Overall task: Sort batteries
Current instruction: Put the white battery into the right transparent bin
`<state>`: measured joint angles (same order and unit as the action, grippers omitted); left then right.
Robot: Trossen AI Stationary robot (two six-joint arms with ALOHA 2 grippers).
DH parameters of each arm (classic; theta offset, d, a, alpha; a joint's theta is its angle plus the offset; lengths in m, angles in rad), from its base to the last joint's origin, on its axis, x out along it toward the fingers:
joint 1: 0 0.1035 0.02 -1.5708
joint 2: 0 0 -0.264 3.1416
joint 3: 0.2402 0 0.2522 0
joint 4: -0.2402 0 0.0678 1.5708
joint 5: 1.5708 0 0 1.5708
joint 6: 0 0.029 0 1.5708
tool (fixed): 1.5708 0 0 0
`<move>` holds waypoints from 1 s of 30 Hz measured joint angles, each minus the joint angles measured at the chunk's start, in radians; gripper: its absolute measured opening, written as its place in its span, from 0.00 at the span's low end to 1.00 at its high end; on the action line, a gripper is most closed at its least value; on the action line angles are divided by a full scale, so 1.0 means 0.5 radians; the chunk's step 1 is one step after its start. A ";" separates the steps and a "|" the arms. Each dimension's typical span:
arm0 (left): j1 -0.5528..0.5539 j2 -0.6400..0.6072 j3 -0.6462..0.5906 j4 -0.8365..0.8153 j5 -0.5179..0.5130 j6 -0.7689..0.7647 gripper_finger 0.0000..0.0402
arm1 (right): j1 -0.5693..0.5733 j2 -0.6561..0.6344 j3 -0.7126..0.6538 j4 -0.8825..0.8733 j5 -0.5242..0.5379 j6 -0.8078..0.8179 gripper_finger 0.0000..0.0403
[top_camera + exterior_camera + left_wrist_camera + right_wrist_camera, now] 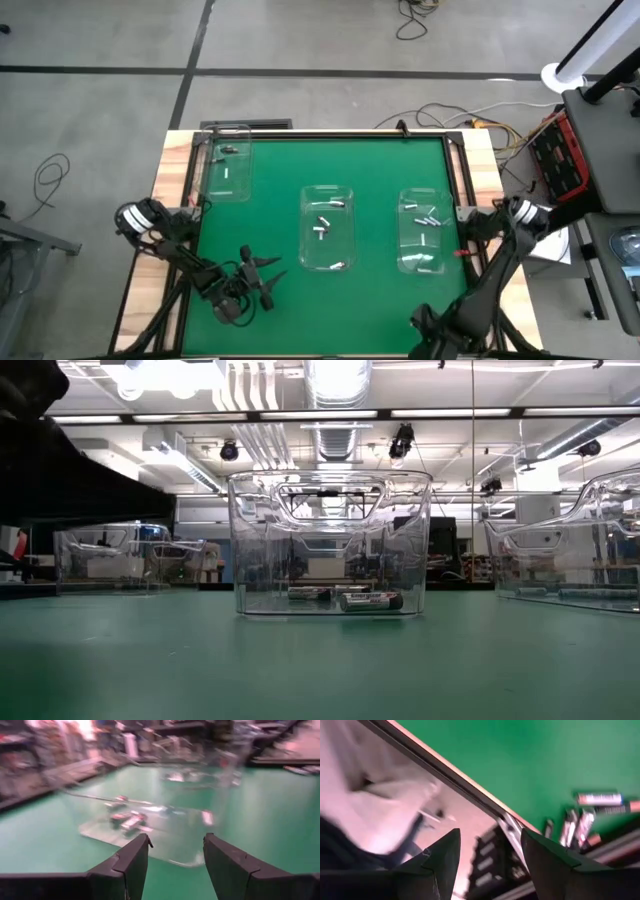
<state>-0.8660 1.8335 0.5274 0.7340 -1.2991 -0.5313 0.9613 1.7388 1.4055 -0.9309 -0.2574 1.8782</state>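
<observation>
Near the desk's [380, 160] front left, the left gripper [262, 279] is hovering, jaws wide and empty, facing the middle bin [327, 228] holding batteries [322, 223]. Next: reaching in, closing on one. Right gripper [490, 855] is waiting, jaws apart.

Floor [100, 40]: grey concrete, dark seam lines.
Cables [415, 18]: loose, far side.
Ceiling lights [330, 375]: long strips, lit.
</observation>
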 joint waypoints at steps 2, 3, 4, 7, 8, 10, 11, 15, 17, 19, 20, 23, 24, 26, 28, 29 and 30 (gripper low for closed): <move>-0.018 -0.006 0.000 0.002 0.119 0.013 0.42 | 0.023 0.066 -0.001 0.002 -0.103 -0.011 0.50; -0.028 -0.006 0.000 0.003 0.127 -0.008 0.42 | 0.026 0.095 -0.002 -0.003 -0.171 -0.026 0.49; -0.036 -0.006 0.003 0.004 0.121 -0.028 0.42 | 0.028 0.118 -0.002 -0.020 -0.233 -0.034 0.49; -0.057 -0.007 0.022 0.011 0.119 0.005 0.42 | 0.024 0.172 -0.018 -0.125 -0.286 -0.071 0.48; -0.064 -0.007 0.030 0.008 0.119 0.040 0.42 | 0.018 0.189 -0.023 -0.158 -0.286 -0.102 0.47; -0.077 -0.007 0.044 0.014 0.119 0.094 0.42 | 0.007 0.226 -0.029 -0.254 -0.286 -0.194 0.47; -0.083 -0.009 0.049 0.013 0.118 0.120 0.42 | 0.000 0.242 -0.030 -0.307 -0.289 -0.247 0.47; -0.090 -0.013 0.063 0.013 0.118 0.197 0.42 | -0.002 0.272 -0.044 -0.389 -0.304 -0.488 0.49; -0.092 -0.015 0.063 0.013 0.118 0.205 0.42 | -0.002 0.288 -0.054 -0.411 -0.310 -0.593 0.51; -0.096 -0.015 0.058 0.013 0.118 0.205 0.42 | -0.006 0.316 -0.056 -0.443 -0.328 -0.677 0.52; -0.098 -0.015 0.054 0.011 0.117 0.203 0.42 | -0.009 0.328 -0.056 -0.466 -0.337 -0.729 0.52; -0.099 -0.015 0.053 0.008 0.117 0.203 0.42 | -0.011 0.392 -0.056 -0.525 -0.340 -0.902 0.53; -0.099 -0.015 0.051 0.008 0.117 0.203 0.42 | -0.012 0.417 -0.056 -0.541 -0.342 -0.965 0.53; -0.099 -0.015 0.043 0.007 0.117 0.202 0.42 | -0.015 0.457 -0.058 -0.565 -0.345 -1.056 0.53; -0.099 -0.013 0.040 0.005 0.115 0.202 0.42 | -0.024 0.485 -0.058 -0.574 -0.375 -1.125 0.53; -0.099 -0.011 0.039 0.005 0.115 0.202 0.42 | -0.026 0.494 -0.058 -0.584 -0.385 -1.138 0.53; -0.099 -0.011 0.038 0.005 0.116 0.201 0.42 | -0.026 0.505 -0.058 -0.588 -0.390 -1.148 0.53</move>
<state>-0.9157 1.8282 0.5464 0.7364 -1.2412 -0.4309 0.9482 1.9915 1.3766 -1.2251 -0.4522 1.3043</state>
